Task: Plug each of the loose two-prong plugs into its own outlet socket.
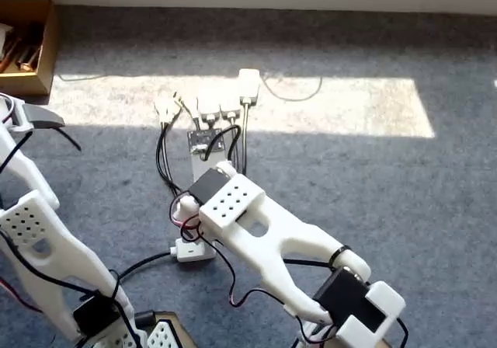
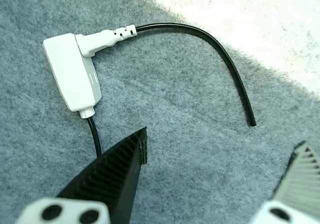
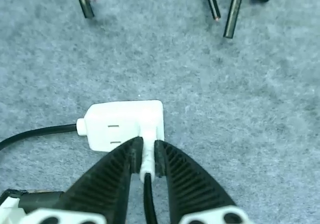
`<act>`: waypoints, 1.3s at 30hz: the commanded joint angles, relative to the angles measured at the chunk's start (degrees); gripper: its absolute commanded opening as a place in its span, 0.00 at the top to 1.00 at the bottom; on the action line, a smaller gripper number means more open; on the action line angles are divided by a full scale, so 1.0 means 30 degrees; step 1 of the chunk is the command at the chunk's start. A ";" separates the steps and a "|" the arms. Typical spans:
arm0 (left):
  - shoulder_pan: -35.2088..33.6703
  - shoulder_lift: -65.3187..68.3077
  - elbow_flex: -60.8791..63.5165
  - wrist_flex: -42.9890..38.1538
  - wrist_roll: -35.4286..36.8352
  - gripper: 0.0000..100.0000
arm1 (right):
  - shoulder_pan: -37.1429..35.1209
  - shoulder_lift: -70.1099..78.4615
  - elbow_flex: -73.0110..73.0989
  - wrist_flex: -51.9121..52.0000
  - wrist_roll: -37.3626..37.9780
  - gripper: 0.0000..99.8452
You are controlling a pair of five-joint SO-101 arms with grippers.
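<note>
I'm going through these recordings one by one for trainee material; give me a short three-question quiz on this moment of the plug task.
1. True or false: the right arm's jaws are shut on a small white plastic plug at the white rectangular plastic outlet block.
2. The left arm's jaws are: A) shut on a cable; B) open above the grey carpet; C) shut on a plug.
3. Fill in: the thin round cable leaving that outlet block's end is ____ in colour.
Key: 1 true; 2 B; 3 black.
</note>
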 commanded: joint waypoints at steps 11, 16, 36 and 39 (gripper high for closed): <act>0.1070 -0.1597 -0.1597 0.1670 -0.1788 0.58 | 0.0132 0.0103 -0.0571 0.1363 0.1758 0.82; 0.2359 -0.3912 0.0278 0.1641 -0.1758 0.58 | 0.0278 0.0103 -0.5348 0.4059 0.2696 0.79; 1.0886 -1.8799 1.4022 0.1670 -0.7912 0.58 | 1.3348 -0.8982 -1.3319 0.9128 1.4476 0.79; 1.2147 -2.3956 1.8388 0.1612 -0.9465 0.58 | 1.3524 -1.2967 -0.6432 0.7722 1.5766 0.79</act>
